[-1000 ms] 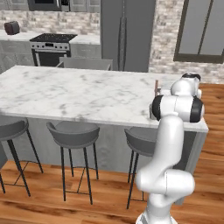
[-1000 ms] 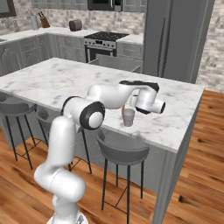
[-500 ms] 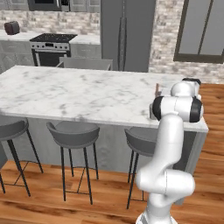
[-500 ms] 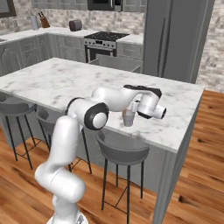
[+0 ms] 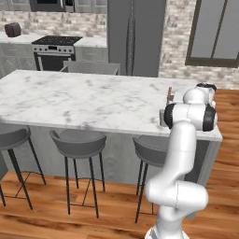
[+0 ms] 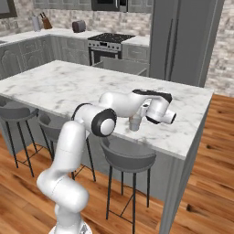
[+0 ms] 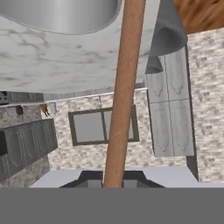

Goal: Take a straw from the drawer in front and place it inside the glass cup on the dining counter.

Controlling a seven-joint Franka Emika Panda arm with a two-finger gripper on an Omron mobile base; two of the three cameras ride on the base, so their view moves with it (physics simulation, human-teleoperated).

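Straw (image 7: 123,92) is what we see first in the hand view: a reddish-brown stick rising from between our two finger tips at the bottom edge and running up the middle of the picture, so our claw (image 7: 112,183) is pinching it at its near end. Its far end runs out past the top edge, beside the wide grey rim of the glass cup (image 7: 65,15), which we see very close; whether the tip is already inside the rim we cannot tell.

From the left base view, a short length of the straw (image 5: 169,92) stands almost upright just beside our white wrist, above the near right end of the dining counter (image 5: 84,100). The cup's (image 5: 163,117) lower part shows as a greyish shape at the counter's edge, half hidden behind our elbow joint.

From the right base view, the cup (image 6: 135,122) stands on the marble near the front edge, towards the counter's right end. Our hand (image 6: 147,109) lies sideways right beside and slightly above it, the fingers turned towards the cup; the straw itself is too thin to pick out there.

Grey round stools (image 5: 79,142) stand under the counter's near side on the wooden floor (image 6: 205,183). Behind the counter we see a black range (image 5: 55,40) and a tall grey fridge (image 6: 183,36) against the stone wall.
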